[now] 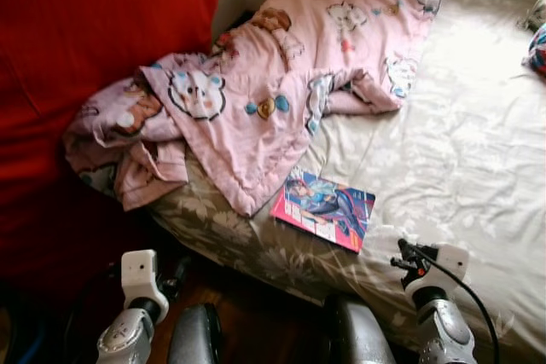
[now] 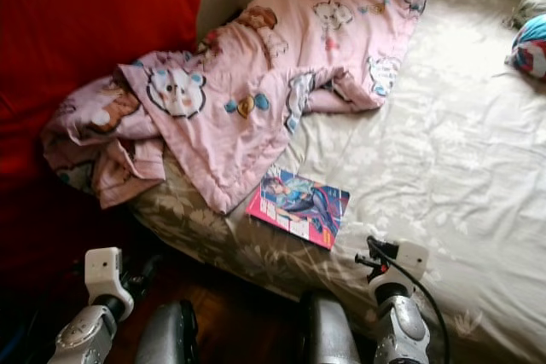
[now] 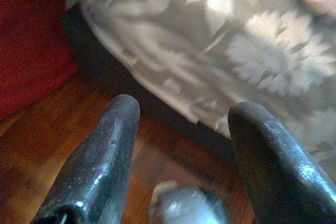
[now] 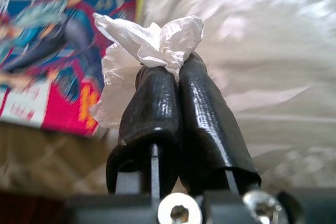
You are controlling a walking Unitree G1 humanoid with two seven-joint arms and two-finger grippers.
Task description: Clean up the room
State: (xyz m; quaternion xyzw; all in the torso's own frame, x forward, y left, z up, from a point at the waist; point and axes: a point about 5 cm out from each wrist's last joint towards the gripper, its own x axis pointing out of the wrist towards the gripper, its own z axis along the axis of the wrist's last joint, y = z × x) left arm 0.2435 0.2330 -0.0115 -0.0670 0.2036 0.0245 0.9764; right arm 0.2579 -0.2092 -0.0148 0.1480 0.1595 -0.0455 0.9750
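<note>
My right gripper point(image 4: 176, 74) is shut on a crumpled white tissue point(image 4: 152, 40), which bulges out past the fingertips. It hovers over the bed's near edge, just right of a colourful comic book point(image 1: 324, 208) lying flat on the floral sheet point(image 1: 461, 151). A rumpled pink cartoon-print blanket point(image 1: 281, 83) covers the bed's left part and hangs over its corner. My left gripper point(image 3: 185, 109) is open with nothing between its fingers, high over the wooden floor point(image 3: 63, 129) beside the bed's side.
A red fabric surface point(image 1: 85, 40) rises at the left of the bed. A colourful bundle point(image 2: 531, 44) lies at the bed's far right edge. A pale blurred object point(image 3: 184, 205) sits on the floor below the left gripper.
</note>
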